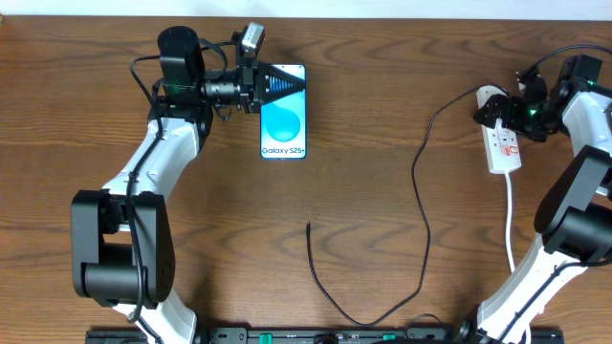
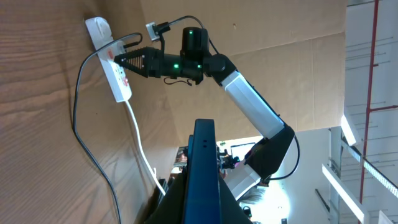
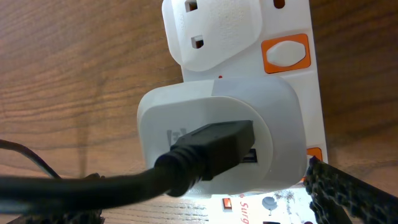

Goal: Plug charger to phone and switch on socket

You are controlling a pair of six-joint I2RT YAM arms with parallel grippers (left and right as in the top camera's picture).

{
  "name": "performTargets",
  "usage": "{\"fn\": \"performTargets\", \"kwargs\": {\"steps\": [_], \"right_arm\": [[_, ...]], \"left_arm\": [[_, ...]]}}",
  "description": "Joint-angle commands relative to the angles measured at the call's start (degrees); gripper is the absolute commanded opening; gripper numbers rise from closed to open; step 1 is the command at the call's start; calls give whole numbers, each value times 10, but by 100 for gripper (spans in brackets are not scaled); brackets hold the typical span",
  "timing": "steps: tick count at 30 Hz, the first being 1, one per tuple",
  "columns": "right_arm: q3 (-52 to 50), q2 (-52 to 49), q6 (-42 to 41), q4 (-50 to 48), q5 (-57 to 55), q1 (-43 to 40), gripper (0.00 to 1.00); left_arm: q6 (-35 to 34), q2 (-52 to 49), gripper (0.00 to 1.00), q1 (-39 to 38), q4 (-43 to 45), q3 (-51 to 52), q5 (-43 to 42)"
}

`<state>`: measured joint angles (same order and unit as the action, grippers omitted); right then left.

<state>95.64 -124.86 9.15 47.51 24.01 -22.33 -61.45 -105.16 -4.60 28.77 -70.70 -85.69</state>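
Observation:
The phone (image 1: 284, 119) is held screen-up above the table at the upper left, its blue display showing. My left gripper (image 1: 300, 84) is shut on its top end. In the left wrist view the phone (image 2: 204, 155) runs edge-on between the two dark fingers. The white socket (image 1: 504, 150) lies at the far right, with orange switches (image 3: 285, 52) along its side. My right gripper (image 1: 490, 108) stands open around the socket's upper end, its fingers either side of a white adapter (image 3: 186, 118). The charger (image 1: 422, 205) runs from that adapter down the table. Its free tip (image 1: 308, 226) rests on the wood, apart from the phone.
The socket's white cord (image 1: 510, 220) trails toward the front right beside the right arm's base. The charger's loop sweeps close to the front edge (image 1: 368, 323). A second white plug (image 3: 211, 28) sits in the socket beyond the adapter.

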Motion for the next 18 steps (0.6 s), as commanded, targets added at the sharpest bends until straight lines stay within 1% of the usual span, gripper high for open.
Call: {"fn": "performTargets", "kwargs": {"steps": [1, 18], "right_arm": [[-33, -28, -14, 26, 77, 18, 99], [-33, -28, -14, 6, 132, 18, 99]], "left_arm": [[4, 12, 7, 0, 4, -4, -17], [3, 12, 7, 0, 4, -4, -18]]}}
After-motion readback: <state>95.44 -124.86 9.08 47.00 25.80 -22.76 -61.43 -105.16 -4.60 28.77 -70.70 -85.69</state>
